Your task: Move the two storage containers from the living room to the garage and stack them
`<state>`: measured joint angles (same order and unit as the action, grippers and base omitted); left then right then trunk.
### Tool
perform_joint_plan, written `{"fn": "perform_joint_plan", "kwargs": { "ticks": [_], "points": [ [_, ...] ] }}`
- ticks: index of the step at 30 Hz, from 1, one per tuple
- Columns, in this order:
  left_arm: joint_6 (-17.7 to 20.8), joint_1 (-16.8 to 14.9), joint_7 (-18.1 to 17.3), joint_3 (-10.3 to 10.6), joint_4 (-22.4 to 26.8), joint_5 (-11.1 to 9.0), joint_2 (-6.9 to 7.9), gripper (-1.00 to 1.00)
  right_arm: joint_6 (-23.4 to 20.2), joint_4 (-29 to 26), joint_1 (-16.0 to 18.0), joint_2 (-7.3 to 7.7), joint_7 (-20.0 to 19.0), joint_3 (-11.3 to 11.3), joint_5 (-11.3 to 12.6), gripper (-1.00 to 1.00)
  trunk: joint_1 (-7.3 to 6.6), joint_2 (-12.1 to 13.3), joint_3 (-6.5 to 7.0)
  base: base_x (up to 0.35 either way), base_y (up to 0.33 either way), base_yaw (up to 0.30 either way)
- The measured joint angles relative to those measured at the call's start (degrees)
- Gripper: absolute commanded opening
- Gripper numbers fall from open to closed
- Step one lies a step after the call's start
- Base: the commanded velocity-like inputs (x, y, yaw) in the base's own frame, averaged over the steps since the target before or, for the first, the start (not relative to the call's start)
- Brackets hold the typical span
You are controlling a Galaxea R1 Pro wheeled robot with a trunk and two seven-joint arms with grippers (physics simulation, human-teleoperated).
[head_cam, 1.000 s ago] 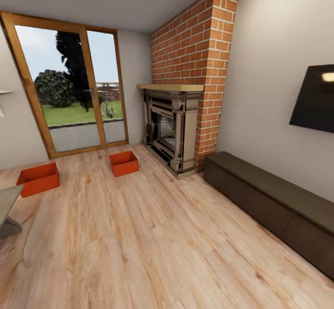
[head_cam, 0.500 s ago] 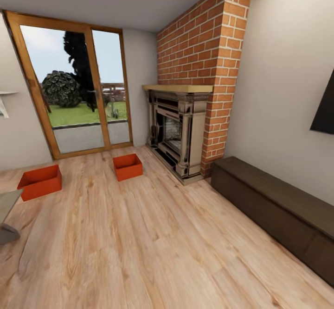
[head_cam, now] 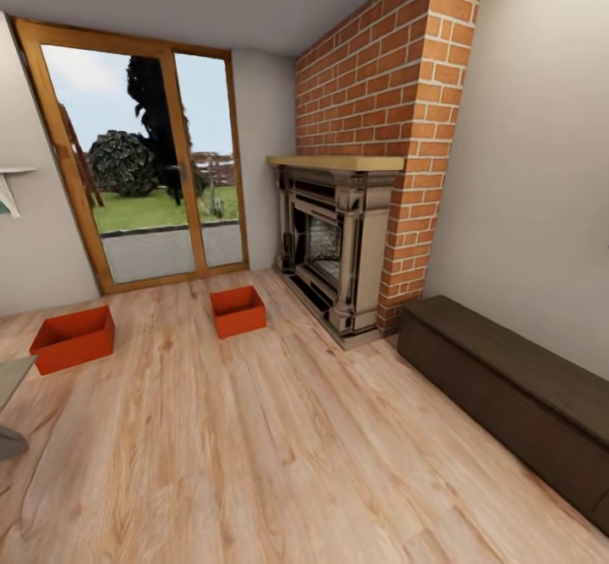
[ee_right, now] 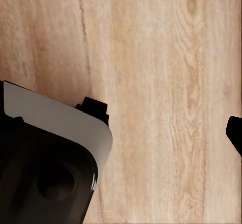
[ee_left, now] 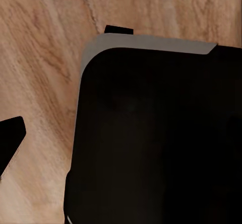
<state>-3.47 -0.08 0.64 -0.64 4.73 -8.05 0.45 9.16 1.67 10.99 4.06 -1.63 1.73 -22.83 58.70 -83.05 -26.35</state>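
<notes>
Two red-orange open-topped storage containers rest on the light wood plank floor of the living room. One container (head_cam: 74,340) lies at the left by the beige wall. The other container (head_cam: 238,310) lies in front of the glass doors (head_cam: 144,175), beside the fireplace. Both are upright, apart from each other, and several steps ahead of me. The left gripper's fingertip (ee_left: 9,142) pokes in at the picture's edge over wood planks, and the right gripper's fingertip (ee_right: 235,133) does the same. Nothing lies between the fingers in either wrist view.
An ornate beige fireplace (head_cam: 338,243) under a brick chimney stands at the right. A long dark low cabinet (head_cam: 507,395) runs along the right wall. A grey table corner (head_cam: 10,378) juts in at the left. My dark base (ee_left: 151,133) sits below the arms.
The head camera has advanced and swung left, so the fireplace and cabinet slid right and the wall screen left the picture. The containers lie where they were.
</notes>
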Motion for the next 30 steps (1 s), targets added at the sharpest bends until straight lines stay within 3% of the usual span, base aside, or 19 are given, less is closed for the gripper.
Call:
{"fn": "perform_joint_plan", "kwargs": {
  "ticks": [20, 30],
  "points": [
    [0.17, 0.00, 0.00, 0.00, 0.00, 0.00, 0.00, 1.00, 0.02, 0.00, 0.00, -0.13, 0.04, -0.03, -0.26, 1.00, 0.00, 0.00, 0.00, 0.324, 0.000, 0.003],
    [0.17, 0.00, 0.00, 0.00, 0.00, 0.00, 0.00, 1.00, 0.06, 0.00, 0.00, -0.11, 0.07, 0.00, -0.09, 1.00, 0.00, 0.00, 0.00, 0.324, 0.000, 0.231]
  ]
}}
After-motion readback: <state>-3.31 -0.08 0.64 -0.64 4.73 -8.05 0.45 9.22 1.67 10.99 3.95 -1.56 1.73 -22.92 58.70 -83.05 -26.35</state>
